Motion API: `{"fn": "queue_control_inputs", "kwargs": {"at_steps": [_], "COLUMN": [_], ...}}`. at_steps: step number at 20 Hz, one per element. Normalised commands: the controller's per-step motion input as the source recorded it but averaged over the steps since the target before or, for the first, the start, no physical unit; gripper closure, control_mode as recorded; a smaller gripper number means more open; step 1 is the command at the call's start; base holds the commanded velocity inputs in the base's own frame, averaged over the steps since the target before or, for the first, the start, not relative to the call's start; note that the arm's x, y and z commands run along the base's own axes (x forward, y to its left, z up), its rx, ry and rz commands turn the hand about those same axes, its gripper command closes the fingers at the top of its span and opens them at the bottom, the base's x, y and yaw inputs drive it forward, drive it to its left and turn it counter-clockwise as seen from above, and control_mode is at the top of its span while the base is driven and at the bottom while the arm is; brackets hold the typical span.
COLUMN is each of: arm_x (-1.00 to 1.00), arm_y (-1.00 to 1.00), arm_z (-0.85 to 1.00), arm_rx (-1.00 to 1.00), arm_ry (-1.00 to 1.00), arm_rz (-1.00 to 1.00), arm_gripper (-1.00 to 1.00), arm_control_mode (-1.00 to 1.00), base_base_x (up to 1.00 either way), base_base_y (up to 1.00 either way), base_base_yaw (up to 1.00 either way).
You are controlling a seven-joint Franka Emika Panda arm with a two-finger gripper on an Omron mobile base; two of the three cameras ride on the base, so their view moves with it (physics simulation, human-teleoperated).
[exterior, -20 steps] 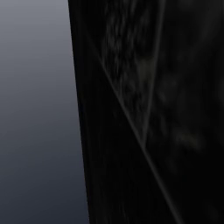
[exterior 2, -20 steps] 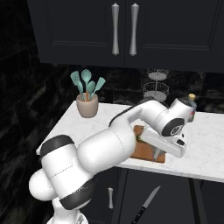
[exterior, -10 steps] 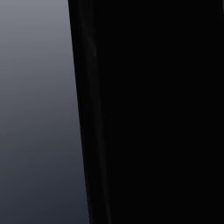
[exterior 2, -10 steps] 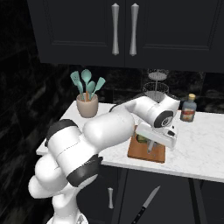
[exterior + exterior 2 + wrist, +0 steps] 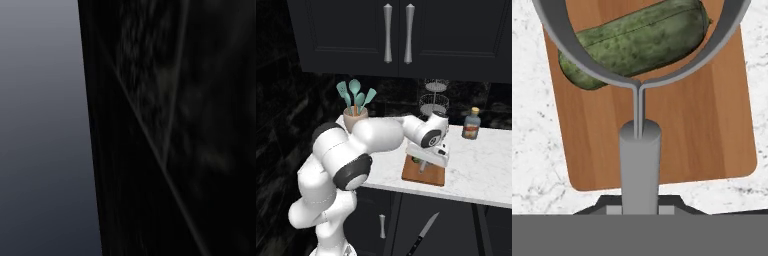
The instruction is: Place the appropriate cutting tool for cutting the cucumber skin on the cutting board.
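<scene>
Hand view | we held the peeler (image 5: 640,150) clamped in our jaws, centre frame, over the cutting board (image 5: 712,130) | poised above cucumber (image 5: 637,42) for placing.

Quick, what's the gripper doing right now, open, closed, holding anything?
Gripper: closed on the grey Y-shaped metal peeler, held over the green cucumber on the wooden cutting board.
</scene>
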Motion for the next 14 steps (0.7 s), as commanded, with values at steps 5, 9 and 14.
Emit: {"fn": "queue_control_inputs", "kwargs": {"at_steps": [5, 9, 14], "arm_x": [0.3, 0.04, 0.0], "arm_y": [0.05, 0.1, 0.17], "arm_z": [-0.39, -0.34, -0.35], "arm_rx": [-0.01, 0.0, -0.01], "arm_ry": [0.0, 0.01, 0.03], "arm_rz": [0.0, 0.01, 0.0], "arm_gripper": [1.0, 1.0, -1.0], "arm_control_mode": [-1.0, -1.0, -1.0], "base_base_x": [0.0, 0.0, 0.0], "base_base_y": [0.0, 0.0, 0.0], "base_base_yaw": [0.0, 0.0, 0.0]}}
